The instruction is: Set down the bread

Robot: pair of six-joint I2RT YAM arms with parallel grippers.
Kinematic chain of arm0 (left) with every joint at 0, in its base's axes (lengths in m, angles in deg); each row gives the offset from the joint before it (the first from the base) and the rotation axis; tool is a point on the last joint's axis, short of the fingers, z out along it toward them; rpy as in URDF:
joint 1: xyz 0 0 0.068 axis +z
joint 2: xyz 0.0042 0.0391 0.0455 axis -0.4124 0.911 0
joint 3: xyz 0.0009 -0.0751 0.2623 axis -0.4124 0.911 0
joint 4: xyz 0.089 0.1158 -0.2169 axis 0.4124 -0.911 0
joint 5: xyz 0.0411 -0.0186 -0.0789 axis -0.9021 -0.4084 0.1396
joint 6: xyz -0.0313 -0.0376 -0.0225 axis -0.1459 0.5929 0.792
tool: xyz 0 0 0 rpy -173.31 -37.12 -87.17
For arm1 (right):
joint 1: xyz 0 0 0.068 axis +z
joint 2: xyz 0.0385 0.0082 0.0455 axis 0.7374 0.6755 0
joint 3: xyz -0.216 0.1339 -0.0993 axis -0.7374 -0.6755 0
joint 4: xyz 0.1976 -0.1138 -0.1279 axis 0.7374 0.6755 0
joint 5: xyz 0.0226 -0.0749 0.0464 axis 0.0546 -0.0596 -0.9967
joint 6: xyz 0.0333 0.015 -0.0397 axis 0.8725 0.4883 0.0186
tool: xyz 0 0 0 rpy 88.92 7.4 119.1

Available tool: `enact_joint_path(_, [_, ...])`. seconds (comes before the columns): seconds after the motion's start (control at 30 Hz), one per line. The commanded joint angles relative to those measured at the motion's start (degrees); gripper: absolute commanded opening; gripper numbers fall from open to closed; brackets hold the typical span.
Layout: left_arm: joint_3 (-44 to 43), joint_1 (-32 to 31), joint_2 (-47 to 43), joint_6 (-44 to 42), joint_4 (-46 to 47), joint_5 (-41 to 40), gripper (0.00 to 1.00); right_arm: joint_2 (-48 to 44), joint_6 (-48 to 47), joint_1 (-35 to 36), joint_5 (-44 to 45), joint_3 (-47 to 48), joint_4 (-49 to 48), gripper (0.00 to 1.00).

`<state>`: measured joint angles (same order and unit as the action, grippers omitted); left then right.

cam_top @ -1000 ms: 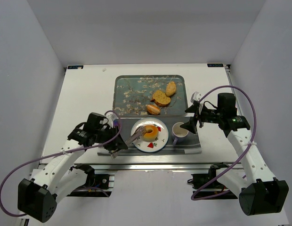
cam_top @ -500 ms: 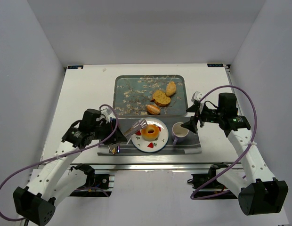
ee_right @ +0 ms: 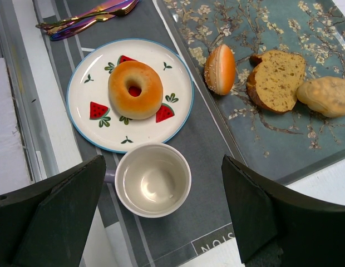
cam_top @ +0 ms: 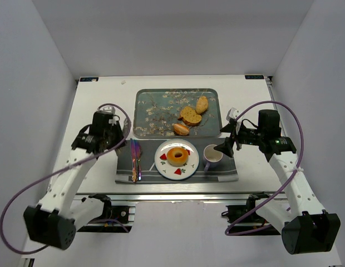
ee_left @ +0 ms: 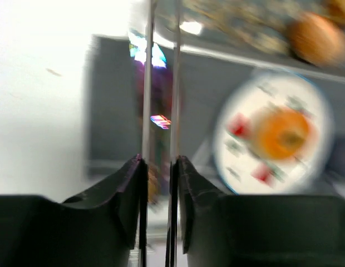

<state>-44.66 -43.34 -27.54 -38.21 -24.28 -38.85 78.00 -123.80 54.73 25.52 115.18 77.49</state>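
The bread, a golden-orange ring bagel (cam_top: 171, 157), lies in the middle of a white watermelon-print plate (cam_top: 186, 167) on the grey placemat. It also shows in the right wrist view (ee_right: 122, 83) and, blurred, in the left wrist view (ee_left: 270, 139). My left gripper (cam_top: 118, 140) is pulled back to the left of the mat, above the cutlery. Its jaws stand almost together with a thin slit and hold metal tongs. My right gripper (cam_top: 225, 146) hovers wide open and empty over the mug (ee_right: 161, 167).
A white mug (cam_top: 212, 157) stands right of the plate. Iridescent cutlery (cam_top: 134, 160) lies at the mat's left end. A floral tray (cam_top: 156, 111) behind holds brown bread slices (cam_top: 190, 115) and a small oval roll (cam_top: 181, 129). The table's front edge is just below the mat.
My left gripper has come off the bagel, left it on the plate, and swung back up and to the left past the cutlery. The right arm has not moved.
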Motion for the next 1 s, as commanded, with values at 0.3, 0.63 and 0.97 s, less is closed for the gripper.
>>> enact_joint_path(0.3, [13.6,23.1,16.9,-33.6,31.6,-3.7,0.49,-1.9,-1.5,-0.3,-1.6,0.9,0.9,0.89])
enact_joint_path(0.63, [9.7,26.9,30.6,-34.8,26.5,4.6,0.71,-1.2,7.7,-0.4,10.2,1.4,-4.4,0.89])
enact_joint_path(0.97, [5.6,27.9,17.0,-23.9,19.7,6.3,0.95,0.0,21.2,-0.4,23.3,3.5,-10.1,0.90])
